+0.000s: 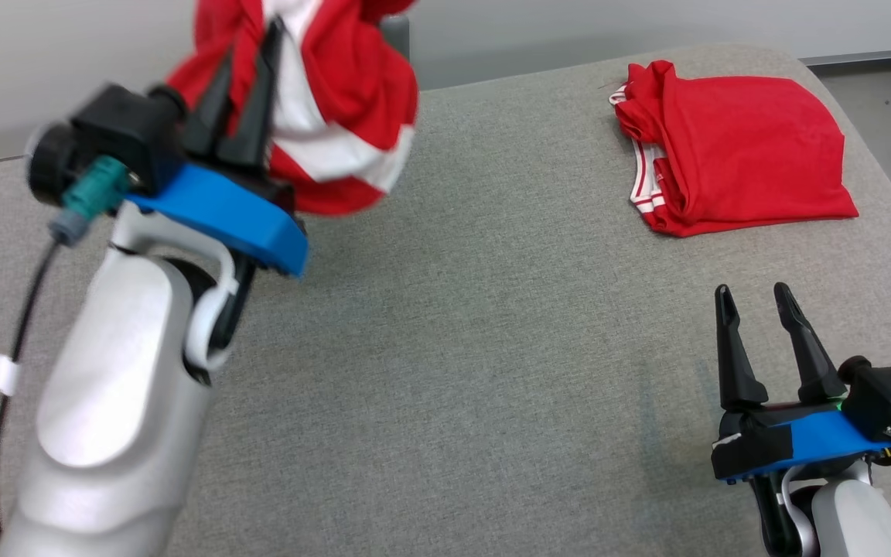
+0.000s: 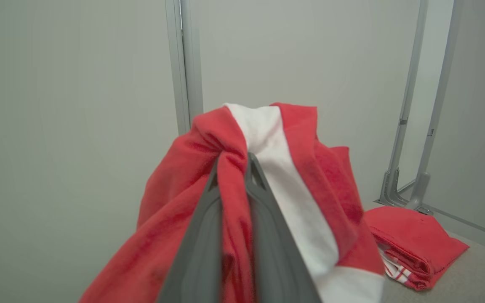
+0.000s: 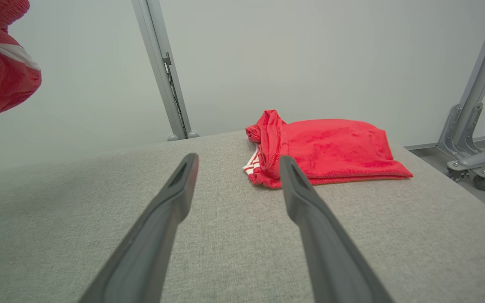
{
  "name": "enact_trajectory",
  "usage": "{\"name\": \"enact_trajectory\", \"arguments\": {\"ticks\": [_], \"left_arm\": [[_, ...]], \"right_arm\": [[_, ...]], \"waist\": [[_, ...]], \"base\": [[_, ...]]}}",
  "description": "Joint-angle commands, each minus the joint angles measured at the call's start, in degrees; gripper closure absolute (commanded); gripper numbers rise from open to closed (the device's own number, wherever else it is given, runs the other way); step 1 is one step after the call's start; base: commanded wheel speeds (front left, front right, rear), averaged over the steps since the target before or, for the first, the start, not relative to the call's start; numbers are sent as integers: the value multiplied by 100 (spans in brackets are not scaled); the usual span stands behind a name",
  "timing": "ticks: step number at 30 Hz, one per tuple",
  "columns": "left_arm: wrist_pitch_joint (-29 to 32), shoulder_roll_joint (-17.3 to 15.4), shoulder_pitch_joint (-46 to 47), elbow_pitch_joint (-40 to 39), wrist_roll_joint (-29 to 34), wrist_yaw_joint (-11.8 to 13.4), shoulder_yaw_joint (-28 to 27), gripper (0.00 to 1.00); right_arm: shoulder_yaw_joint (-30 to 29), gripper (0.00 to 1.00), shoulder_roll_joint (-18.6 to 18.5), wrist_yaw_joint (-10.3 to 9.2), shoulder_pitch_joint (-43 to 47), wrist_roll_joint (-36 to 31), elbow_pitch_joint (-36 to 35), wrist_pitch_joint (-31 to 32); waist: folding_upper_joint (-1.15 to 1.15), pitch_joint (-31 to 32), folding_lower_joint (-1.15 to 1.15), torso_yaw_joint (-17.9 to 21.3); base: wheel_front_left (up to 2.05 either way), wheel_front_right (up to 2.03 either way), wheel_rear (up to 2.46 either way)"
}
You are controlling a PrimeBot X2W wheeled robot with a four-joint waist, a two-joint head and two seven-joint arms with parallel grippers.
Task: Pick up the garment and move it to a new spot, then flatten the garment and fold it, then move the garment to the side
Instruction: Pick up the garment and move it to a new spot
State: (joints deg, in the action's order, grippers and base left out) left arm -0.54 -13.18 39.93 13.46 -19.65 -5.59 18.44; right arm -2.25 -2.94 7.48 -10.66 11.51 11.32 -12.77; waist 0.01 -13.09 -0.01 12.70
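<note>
A red garment with white bands [image 1: 337,100] hangs bunched in the air above the grey padded table [image 1: 445,371], at the far left. My left gripper [image 1: 248,58] is shut on it, fingers pointing up into the cloth. From the left wrist the garment [image 2: 267,176] drapes over both fingers, and my left gripper [image 2: 234,162] pinches a red fold. Its lower part [image 3: 2,75] shows at the upper left of the right wrist view. My right gripper [image 1: 755,298] stands open low over the table at the front right, holding nothing; its fingers [image 3: 175,189] are spread wide.
A second red garment [image 1: 732,147], folded, lies on the table's far right; it also appears as a folded pile [image 3: 326,147] ahead of the right fingers. Metal frame posts [image 3: 162,71] and a wheeled base [image 3: 478,168] stand beyond the table's edge. A pale wall [image 2: 78,105] rises behind.
</note>
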Motion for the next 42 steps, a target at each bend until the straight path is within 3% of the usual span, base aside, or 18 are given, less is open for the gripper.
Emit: {"name": "enact_trajectory", "arguments": {"ticks": [1, 15, 16, 17, 18, 26, 37, 42], "left_arm": [[19, 35, -196, -4, -11, 16, 74, 100], [-203, 508, -1438, 772, -119, -82, 943, 100], [-247, 534, -1472, 854, -120, -89, 981, 62], [-289, 559, -1494, 948, -111, -96, 1041, 5], [-330, 602, -1523, 1031, -103, -100, 1098, 0], [-995, 700, -1501, 1134, -99, 20, 1090, 0], [-1438, 196, -2019, 661, -91, 641, 328, 0], [-1464, 30, -2391, 318, -72, 779, -56, 0]], "right_arm": [[25, 0, 5, 3, -21, 26, 28, -60], [191, 0, 4, 3, -144, 115, 307, -158], [200, 0, 3, 2, -153, 117, 325, -164], [208, 0, 3, 3, -159, 115, 342, -163], [218, 0, 3, 3, -157, 107, 357, -167], [238, 0, 3, 2, -53, 22, 504, -189], [271, 0, 2, 2, 126, 5, 545, -118], [230, 0, 2, 3, 179, -35, 496, -59]], "waist": [[-1, -18, 1, 0], [-1, -53, 1, -97], [-1, -48, 1, -104], [-1, -37, 1, -117], [-1, -22, 1, -129], [-1, 228, 1, -273], [-1, 581, 1, -626], [-1, 682, 1, -805]], "base": [[0, 0, 0], [0, 0, 0], [0, 0, 0], [0, 0, 0], [0, 0, 0], [0, 0, 0], [0, 0, 0], [0, 0, 0]]}}
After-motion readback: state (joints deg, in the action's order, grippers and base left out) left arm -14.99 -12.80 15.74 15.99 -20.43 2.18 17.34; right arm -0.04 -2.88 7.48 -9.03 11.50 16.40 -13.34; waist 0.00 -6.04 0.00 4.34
